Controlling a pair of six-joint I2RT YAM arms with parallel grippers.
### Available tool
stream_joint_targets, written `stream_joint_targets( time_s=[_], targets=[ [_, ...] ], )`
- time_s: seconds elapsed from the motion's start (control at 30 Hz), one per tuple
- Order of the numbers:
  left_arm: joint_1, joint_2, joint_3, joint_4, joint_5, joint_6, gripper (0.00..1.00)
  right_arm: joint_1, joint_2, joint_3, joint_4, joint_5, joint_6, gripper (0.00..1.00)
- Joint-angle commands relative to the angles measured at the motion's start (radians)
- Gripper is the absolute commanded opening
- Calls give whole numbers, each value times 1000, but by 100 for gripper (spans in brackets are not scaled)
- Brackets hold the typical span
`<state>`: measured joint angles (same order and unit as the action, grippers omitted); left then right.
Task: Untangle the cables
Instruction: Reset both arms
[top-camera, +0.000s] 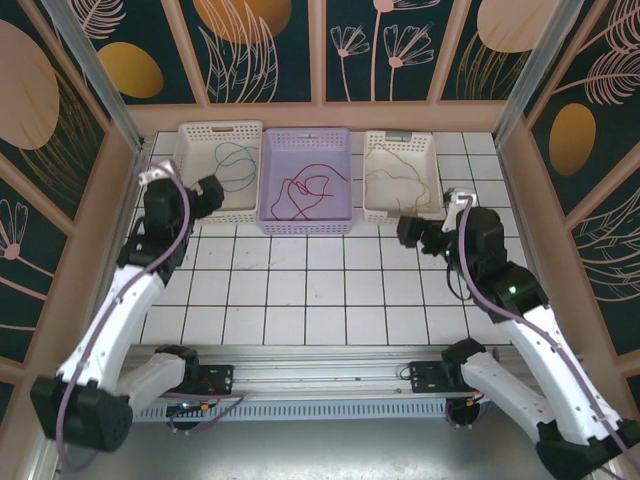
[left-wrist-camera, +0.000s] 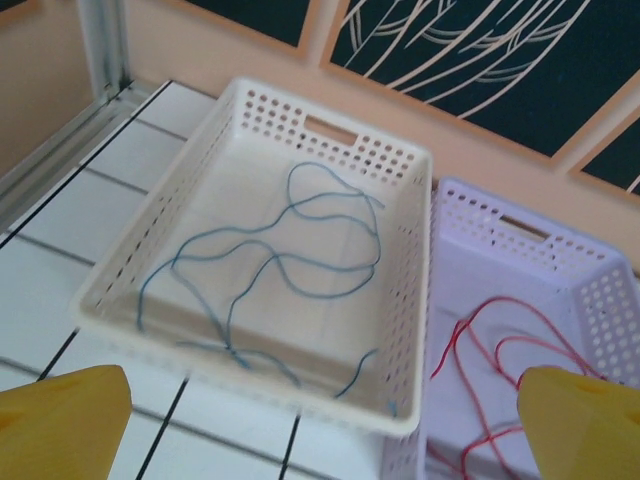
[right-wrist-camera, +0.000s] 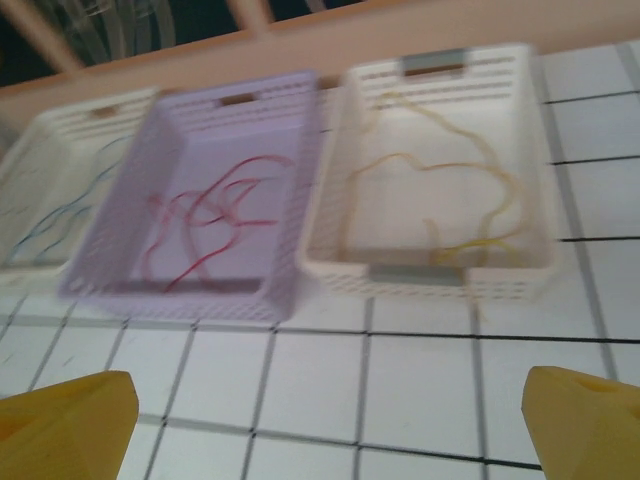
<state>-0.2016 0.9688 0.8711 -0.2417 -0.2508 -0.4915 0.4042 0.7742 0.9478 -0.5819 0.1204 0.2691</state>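
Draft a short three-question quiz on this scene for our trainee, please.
1. True or false: the red cable lies in the lilac basket.
2. Which cable lies in the left white basket? A the red one; B the blue cable; C the yellow-tan one.
3. Fill in: the left gripper and the right gripper both stand ____, holding nothing.
Key: 1 true; 2 B; 3 open.

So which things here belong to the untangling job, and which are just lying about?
Job in hand: blue cable, red cable, yellow-tan cable, each lying alone in its own basket.

Just there: left white basket, lilac basket, right white basket, tiled table.
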Motion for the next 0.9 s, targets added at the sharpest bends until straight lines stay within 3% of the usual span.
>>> stream_joint_targets(
  time_s=[0.0,0.17,0.33,0.47,0.63,0.73,0.87],
  targets=[
    [5,-128,-102,63,-25,2,99,-84,80,18,78,-18,11,99],
    [5,-225,-249,84,-85,23,98,-301,104,-81,319,40,58,99],
    [5,-242,-331,119,-66,16,98,-361,146,-301,663,223,-33,99],
    [5,-234,-345,136,-124,32,99,-446,232,-456,955,138,33,99],
    [5,-237,-396,181,-153,36,99,-451,419,-616,1300,88,-87,99],
    [6,-240,-417,218,-185,37,99,-422,532,-688,1488,130,-131,99],
    [5,-234,-456,281,-184,52,98,-420,604,-667,1571,91,-144,99]
  ],
)
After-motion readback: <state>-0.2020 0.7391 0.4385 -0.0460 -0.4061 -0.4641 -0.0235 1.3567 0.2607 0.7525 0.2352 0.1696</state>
